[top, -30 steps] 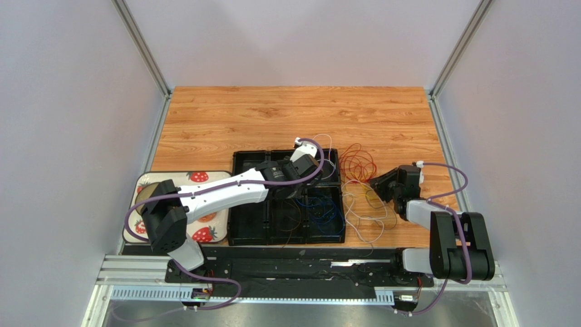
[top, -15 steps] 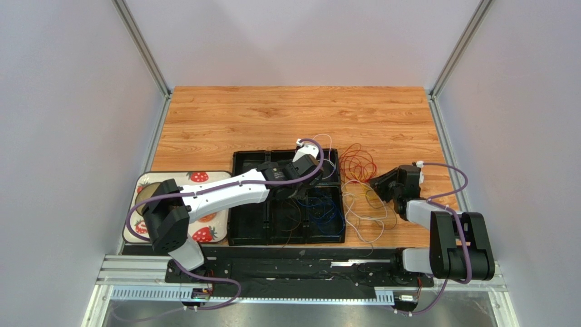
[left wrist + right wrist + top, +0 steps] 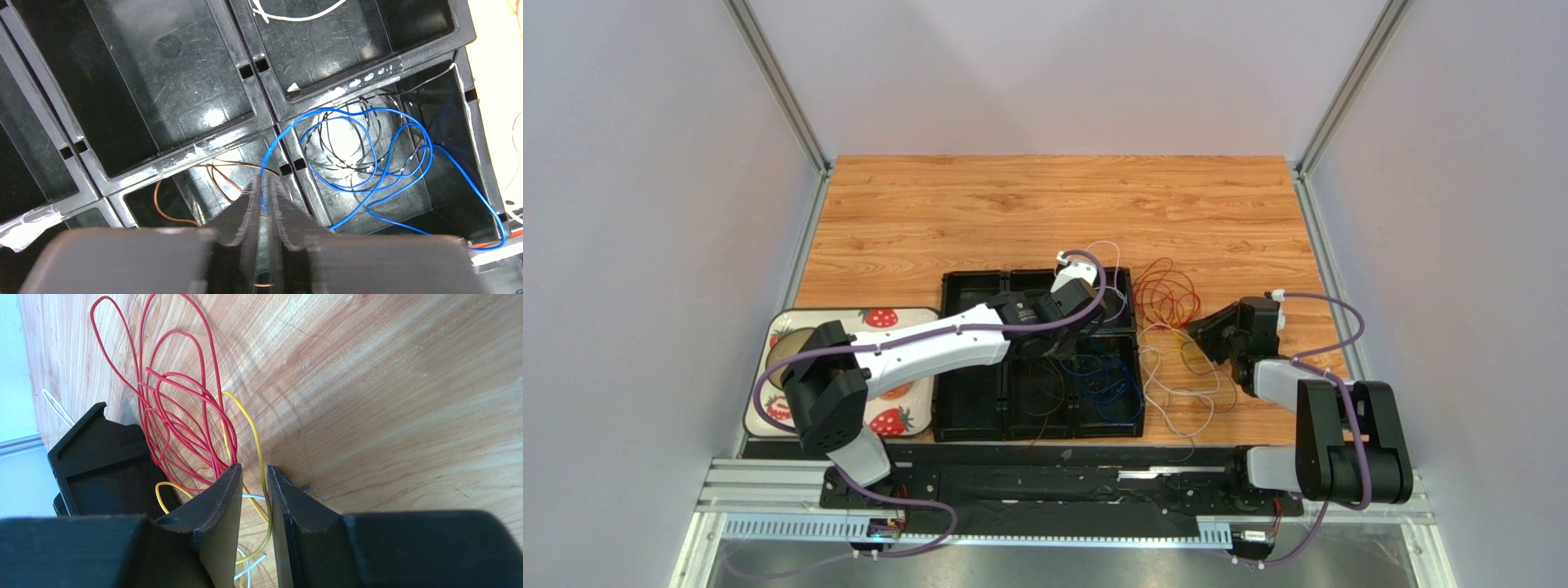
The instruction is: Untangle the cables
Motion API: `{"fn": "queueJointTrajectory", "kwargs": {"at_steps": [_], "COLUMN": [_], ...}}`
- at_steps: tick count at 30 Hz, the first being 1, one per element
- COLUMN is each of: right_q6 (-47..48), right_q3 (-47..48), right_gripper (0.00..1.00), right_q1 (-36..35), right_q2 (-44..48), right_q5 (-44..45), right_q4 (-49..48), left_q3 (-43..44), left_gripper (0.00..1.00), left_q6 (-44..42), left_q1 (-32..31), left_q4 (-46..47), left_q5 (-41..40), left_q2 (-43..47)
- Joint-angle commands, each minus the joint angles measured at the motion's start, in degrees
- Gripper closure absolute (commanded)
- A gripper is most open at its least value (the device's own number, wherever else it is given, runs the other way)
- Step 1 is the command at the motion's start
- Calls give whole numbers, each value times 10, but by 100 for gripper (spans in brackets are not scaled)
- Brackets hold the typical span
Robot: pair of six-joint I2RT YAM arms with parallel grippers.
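Note:
The cables are thin loose wires. Blue (image 3: 393,165) and black (image 3: 344,166) loops lie in the tray's near right compartment (image 3: 1109,382). An orange-brown wire (image 3: 161,208) lies in the compartment to its left. My left gripper (image 3: 265,184) hangs over the divider (image 3: 1069,341), jaws nearly closed on a strand of the blue cable. Red loops (image 3: 178,404) (image 3: 1163,294) and a yellow wire (image 3: 248,422) lie on the wood right of the tray. My right gripper (image 3: 253,470) sits low beside them (image 3: 1200,328), narrowly open, with the yellow wire running loose between its jaws.
The black divided tray (image 3: 946,368) stands mid-table; its corner shows in the right wrist view (image 3: 104,459). White wires (image 3: 1173,382) sprawl on the wood near the tray's right edge, and one lies in a far compartment (image 3: 294,17). A strawberry-print plate (image 3: 891,321) sits at the left.
My left gripper has shifted slightly to the right over the tray, and the blue loops lie about as before. The right arm has not moved.

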State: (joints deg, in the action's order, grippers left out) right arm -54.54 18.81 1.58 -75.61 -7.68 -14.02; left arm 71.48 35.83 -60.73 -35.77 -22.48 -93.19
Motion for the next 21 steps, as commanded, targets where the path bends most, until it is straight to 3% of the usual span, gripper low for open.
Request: {"fn": "queueJointTrajectory", "kwargs": {"at_steps": [1, 9, 21], "right_q6": [16, 15, 15], "right_q3": [2, 3, 2], "right_gripper": [71, 71, 71], "right_q1": [1, 1, 1], "right_q2": [-12, -13, -13], "right_q5": [0, 0, 0], "right_q4": [26, 24, 25], "left_q3": [5, 39, 74], "left_gripper": [92, 99, 100], "left_q6": [7, 7, 13], "left_q1": [-1, -28, -47], "left_q4": [10, 43, 69], "left_q5": [16, 47, 82], "left_q2": [7, -32, -99]}}
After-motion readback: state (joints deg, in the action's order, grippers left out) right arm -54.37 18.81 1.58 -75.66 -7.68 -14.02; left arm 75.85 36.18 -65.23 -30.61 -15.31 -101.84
